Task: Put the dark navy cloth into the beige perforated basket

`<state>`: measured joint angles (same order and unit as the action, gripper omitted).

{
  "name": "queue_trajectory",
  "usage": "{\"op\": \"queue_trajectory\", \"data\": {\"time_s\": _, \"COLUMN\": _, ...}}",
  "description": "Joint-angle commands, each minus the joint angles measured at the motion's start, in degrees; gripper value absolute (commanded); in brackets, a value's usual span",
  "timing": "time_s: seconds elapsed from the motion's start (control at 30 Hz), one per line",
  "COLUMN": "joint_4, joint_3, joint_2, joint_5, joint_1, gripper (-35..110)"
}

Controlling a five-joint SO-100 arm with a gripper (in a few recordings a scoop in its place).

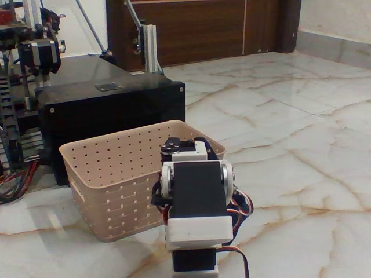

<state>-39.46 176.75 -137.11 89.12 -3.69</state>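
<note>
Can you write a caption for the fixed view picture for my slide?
A white-and-black robot arm stands in front of the beige perforated basket on a marble floor, with a large black box behind.

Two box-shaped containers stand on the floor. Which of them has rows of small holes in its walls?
The beige perforated basket, in front near the robot arm. The black box behind it has solid, closed walls.

I note a glossy cream marble floor (pixel 290 145) with tan and grey veins; soft glare on its surface. Along the back stands a dark brown wooden panel (pixel 197 29), with a pale wall (pixel 330 17) and a light stone skirting (pixel 336 49) to its right. A large black box (pixel 110 110) sits at left on the floor. Silver aluminium rails (pixel 152 49) lean against the wood. A metal frame with cables (pixel 23 87) stands at the far left.
</note>
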Motion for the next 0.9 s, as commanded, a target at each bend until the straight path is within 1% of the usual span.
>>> {"op": "queue_trajectory", "data": {"time_s": 0.0, "joint_4": 0.6, "joint_3": -0.2, "joint_2": -1.8, "joint_5": -12.0, "joint_1": 6.9, "gripper": 0}}
{"op": "queue_trajectory", "data": {"time_s": 0.37, "joint_4": 0.6, "joint_3": -1.6, "joint_2": -1.7, "joint_5": -12.2, "joint_1": 6.9, "gripper": 0}}
{"op": "queue_trajectory", "data": {"time_s": 0.5, "joint_4": 5.1, "joint_3": -8.2, "joint_2": 0.6, "joint_5": -12.7, "joint_1": 5.7, "gripper": 0}}
{"op": "queue_trajectory", "data": {"time_s": 0.67, "joint_4": 12.1, "joint_3": -22.4, "joint_2": 3.4, "joint_5": -17.4, "joint_1": 2.5, "gripper": 0}}
{"op": "queue_trajectory", "data": {"time_s": 0.7, "joint_4": 15.8, "joint_3": -26.5, "joint_2": 4.8, "joint_5": -17.1, "joint_1": 2.0, "gripper": 0}}
{"op": "queue_trajectory", "data": {"time_s": 0.87, "joint_4": 26.2, "joint_3": -49.2, "joint_2": 17.1, "joint_5": -17.9, "joint_1": -2.9, "gripper": 0}}
